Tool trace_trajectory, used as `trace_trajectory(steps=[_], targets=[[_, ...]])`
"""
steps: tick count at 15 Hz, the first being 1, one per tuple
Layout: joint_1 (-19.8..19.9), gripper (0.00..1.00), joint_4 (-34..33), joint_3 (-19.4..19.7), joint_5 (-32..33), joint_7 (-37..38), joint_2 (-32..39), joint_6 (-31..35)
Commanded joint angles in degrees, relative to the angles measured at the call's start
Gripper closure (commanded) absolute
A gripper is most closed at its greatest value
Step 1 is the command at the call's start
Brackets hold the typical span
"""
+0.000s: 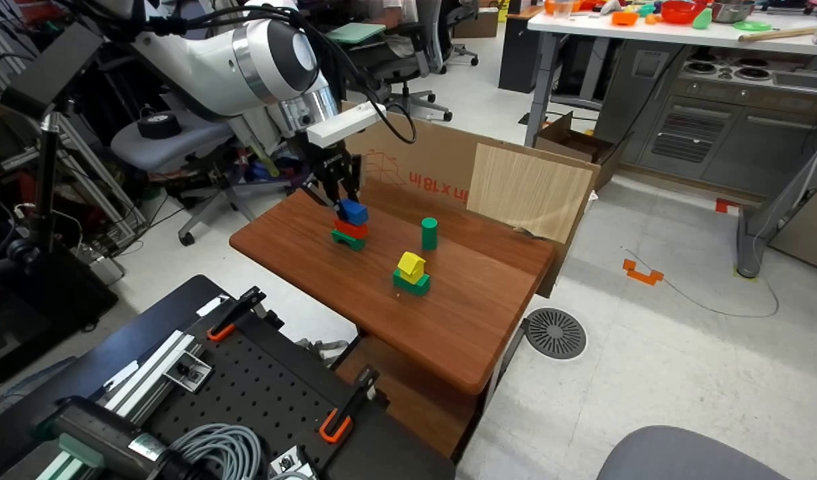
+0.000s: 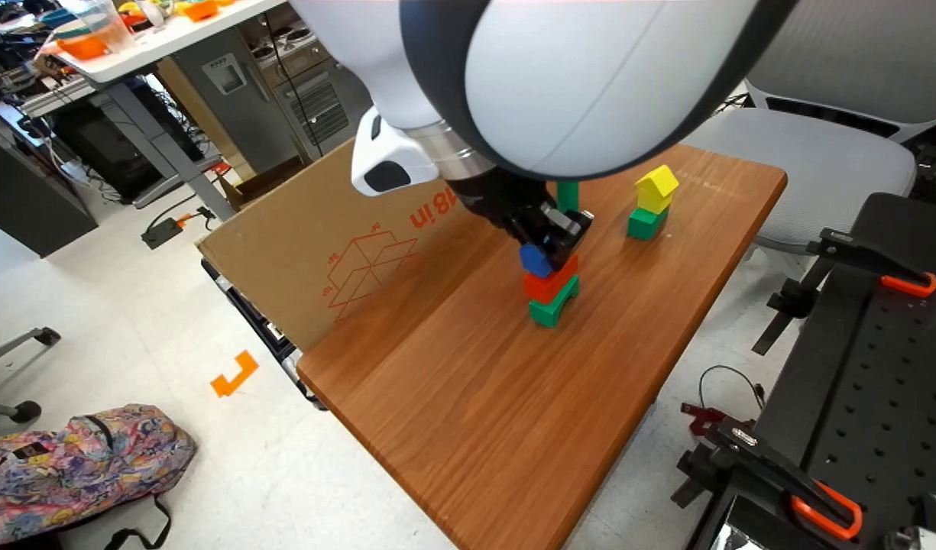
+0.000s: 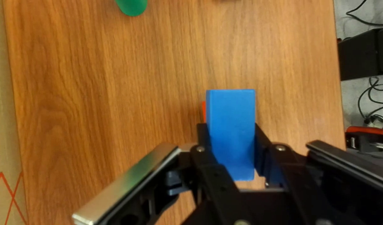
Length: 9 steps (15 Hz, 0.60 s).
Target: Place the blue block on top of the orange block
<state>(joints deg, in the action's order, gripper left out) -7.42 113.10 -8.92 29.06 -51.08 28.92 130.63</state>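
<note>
We see the blue block (image 3: 232,109) at the top of a stack, above the orange block (image 1: 351,229). In both exterior views the two look to be touching; whether the blue one rests its full weight there, we cannot tell. In the wrist view a sliver of orange shows past its left side. The jaws of the gripper (image 3: 231,136) hold the blue block, a finger against each side. Beneath the orange block we find a green arch (image 2: 552,304), standing on the table (image 1: 448,333).

In an exterior view, the stack is toward the table's left end. To its right we see a green cylinder (image 1: 429,236), upright and apart from it; nearer, a yellow house shape (image 1: 411,267) sits on a green block (image 1: 410,285). Cardboard (image 1: 435,160) stands along the far edge. At the near left we have a black board (image 1: 268,373) full of holes; at the far right, a red bowl (image 1: 678,12) on a white bench (image 1: 648,31).
</note>
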Motion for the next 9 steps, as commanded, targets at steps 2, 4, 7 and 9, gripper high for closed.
trace_trajectory(steps=[2, 4, 7, 9], targets=[[-0.67, 0.92, 2.73, 0.7, 1.31, 0.55, -2.26, 1.52], [-0.68, 0.92, 2.9, 0.7, 1.26, 0.59, -2.36, 1.36], [-0.71, 0.41, 2.66, 0.73, 0.7, 1.14, -2.29, 0.56], [-0.61, 0.28, 2.44, 0.71, 0.4, 1.51, -2.23, 0.56]])
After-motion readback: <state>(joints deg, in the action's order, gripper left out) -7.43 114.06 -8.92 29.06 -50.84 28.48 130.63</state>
